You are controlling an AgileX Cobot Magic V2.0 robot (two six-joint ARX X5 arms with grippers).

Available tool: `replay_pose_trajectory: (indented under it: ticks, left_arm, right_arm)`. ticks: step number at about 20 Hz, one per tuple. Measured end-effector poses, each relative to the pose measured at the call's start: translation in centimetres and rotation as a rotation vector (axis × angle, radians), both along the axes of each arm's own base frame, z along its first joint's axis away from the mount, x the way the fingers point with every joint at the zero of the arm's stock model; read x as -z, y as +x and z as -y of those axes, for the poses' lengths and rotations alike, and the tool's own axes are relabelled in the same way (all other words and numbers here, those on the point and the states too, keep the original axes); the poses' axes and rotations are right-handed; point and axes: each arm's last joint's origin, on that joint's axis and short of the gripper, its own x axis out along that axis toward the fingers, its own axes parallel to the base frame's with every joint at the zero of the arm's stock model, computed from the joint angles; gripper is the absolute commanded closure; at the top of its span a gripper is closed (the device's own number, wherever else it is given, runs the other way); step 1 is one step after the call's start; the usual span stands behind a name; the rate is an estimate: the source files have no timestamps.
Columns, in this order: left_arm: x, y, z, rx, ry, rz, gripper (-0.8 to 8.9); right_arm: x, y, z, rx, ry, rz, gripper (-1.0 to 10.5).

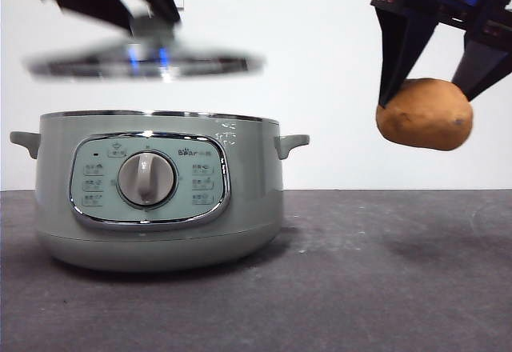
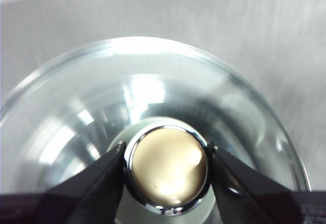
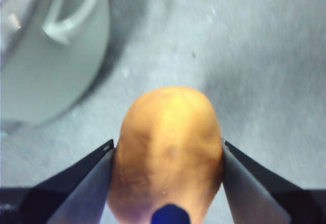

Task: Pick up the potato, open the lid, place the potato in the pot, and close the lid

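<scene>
Open pot [image 1: 160,200], lid [image 1: 144,66] lifted clear

My matt black jaws are pinching the lid's [image 2: 153,96] shiny chrome-topped knob, its clear glass gleaming inside a polished steel rim. The potato [image 1: 425,114] is showing dull, slightly rough orange-brown skin. The pot [image 1: 160,200] is looking smooth, satin green, chrome framing its panel, over a matt grey table [image 1: 384,288].

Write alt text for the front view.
The left gripper holds the blurred lid above the open sage-green pot, while the right gripper holds the potato in the air beside the pot.
</scene>
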Motion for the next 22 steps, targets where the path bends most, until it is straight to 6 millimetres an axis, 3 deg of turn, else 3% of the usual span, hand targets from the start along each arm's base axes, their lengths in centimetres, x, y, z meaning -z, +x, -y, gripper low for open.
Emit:
replay_pose_trajectory:
  ticks: [4,7,10,13,17,22]
  left_arm:
    - [-3.8,-4.9,-2.7,-0.083,0.008,0.139,8.22]
    - [-5.2,-8.9,-5.0,-0.172,0.053,0.192,8.22]
    - [-6.1,-12.6,-6.9,-0.239,0.057,0.248,8.22]
    - [-6.5,-15.7,-8.5,-0.280,0.046,0.294,8.22]
    - [-6.5,-18.2,-9.7,-0.284,0.024,0.328,8.22]
    - [-6.1,-18.5,-9.9,-0.280,0.046,0.294,8.22]
  right_arm:
    - [-1.0,0.6,-0.6,-0.051,0.089,0.078,9.5]
    - [-3.0,1.3,-1.6,-0.126,0.192,0.143,9.5]
    - [-4.7,2.5,-3.8,-0.203,0.214,0.179,9.5]
    - [-5.2,4.4,-7.4,-0.284,0.202,0.179,9.5]
    - [-4.7,7.1,-12.9,-0.404,0.152,0.152,9.5]
    - [-1.5,10.4,-18.8,-0.507,0.068,0.153,9.5]
